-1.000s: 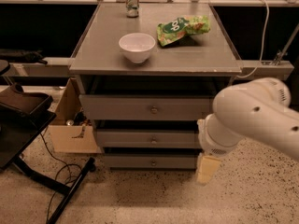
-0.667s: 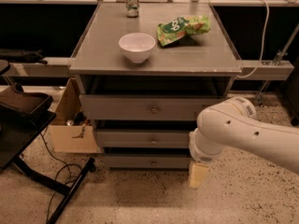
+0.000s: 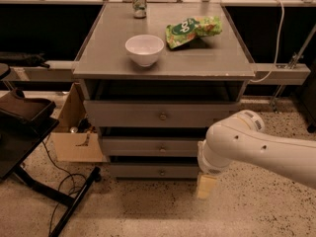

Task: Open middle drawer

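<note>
Our arm has swung in from 3 o'clock, and the claw (image 3: pixel 206 185) now hangs low, at about 4 o'clock from the knob (image 3: pixel 161 148) of the middle drawer (image 3: pixel 131 146); whether it is clenched or released we cannot tell. The drawer looks shut, so we judge the reach is only beginning.

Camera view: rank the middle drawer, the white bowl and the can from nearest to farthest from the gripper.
The gripper hangs low at the front right of the cabinet.
1. middle drawer: just up and left of it, in the cabinet's front.
2. white bowl: on the top, towards the front.
3. can: at the top's back edge.
</note>
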`<state>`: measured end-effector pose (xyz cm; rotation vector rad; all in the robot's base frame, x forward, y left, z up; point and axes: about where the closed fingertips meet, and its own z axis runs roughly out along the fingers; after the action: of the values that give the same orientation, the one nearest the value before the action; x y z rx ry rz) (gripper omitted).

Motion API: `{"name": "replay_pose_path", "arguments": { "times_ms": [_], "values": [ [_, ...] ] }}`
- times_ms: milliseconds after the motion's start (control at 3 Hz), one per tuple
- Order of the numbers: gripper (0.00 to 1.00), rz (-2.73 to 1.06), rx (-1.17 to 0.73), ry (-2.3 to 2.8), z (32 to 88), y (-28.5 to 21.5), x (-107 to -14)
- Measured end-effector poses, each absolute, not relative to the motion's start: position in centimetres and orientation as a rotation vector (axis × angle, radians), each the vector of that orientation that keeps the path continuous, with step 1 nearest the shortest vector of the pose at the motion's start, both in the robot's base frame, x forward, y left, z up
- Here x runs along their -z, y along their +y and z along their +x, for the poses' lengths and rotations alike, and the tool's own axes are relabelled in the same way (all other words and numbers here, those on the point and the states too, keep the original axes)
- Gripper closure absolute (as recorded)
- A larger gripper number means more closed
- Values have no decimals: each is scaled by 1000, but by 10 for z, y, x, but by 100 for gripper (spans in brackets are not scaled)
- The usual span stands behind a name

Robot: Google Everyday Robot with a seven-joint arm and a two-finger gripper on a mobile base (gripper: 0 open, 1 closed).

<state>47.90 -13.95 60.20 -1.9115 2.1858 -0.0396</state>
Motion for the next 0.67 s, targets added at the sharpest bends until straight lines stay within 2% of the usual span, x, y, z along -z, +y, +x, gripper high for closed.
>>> {"name": "replay_pose_path", "arguments": {
  "times_ms": [667],
  "values": [
    [0,-1860,169,2070,551,-138,-527]
  ]
}}
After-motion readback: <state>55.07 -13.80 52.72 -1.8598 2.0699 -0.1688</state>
